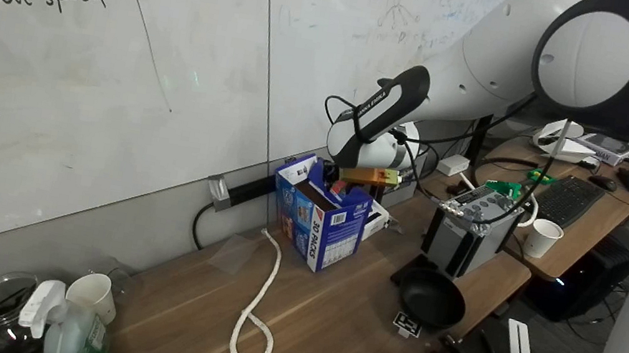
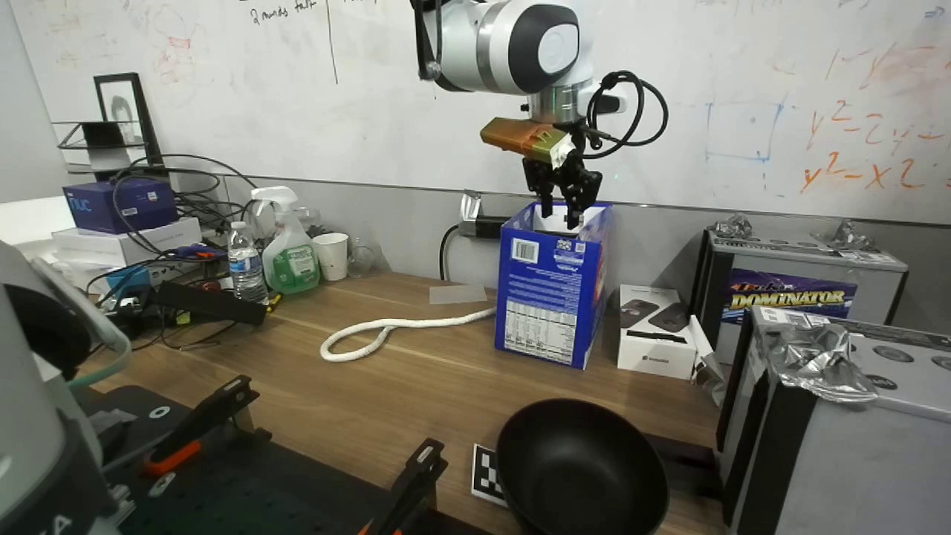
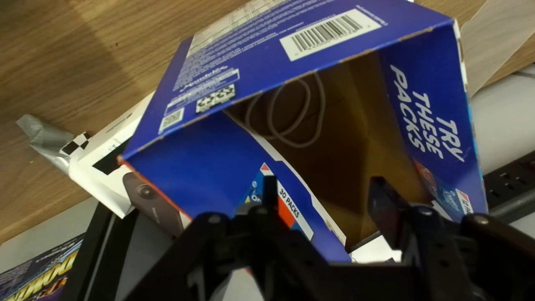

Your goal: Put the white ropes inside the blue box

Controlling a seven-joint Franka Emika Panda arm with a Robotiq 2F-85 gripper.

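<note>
1. The blue box (image 2: 546, 297) stands open-topped near the back edge of the tabletop (image 2: 416, 386), the edge beneath the whiteboard (image 2: 297, 111).
2. The gripper (image 2: 559, 218) is over the box's mouth, its fingers (image 3: 384, 205) spread well apart with nothing between them; whether they reach below the rim I cannot tell.
3. A thin pale cord (image 3: 297, 145) lies in loops inside the box, presumably one of the task's ropes already delivered.
4. The thick white rope (image 1: 267, 286) lies outside on the tabletop: one end just beside the box's base near the back edge, the rest curling into a loop farther toward the front edge.
5. From the gripper, this rope lies lower and to the side, toward the end of the back edge where the spray bottle (image 2: 295, 264) stands. Its long axis runs at a clear slant to that edge, frontward to the loop.
6. The straight end is nearer the gripper; the next move probably calls for rising clear, travelling along the back edge, and closing across the strand.
</note>
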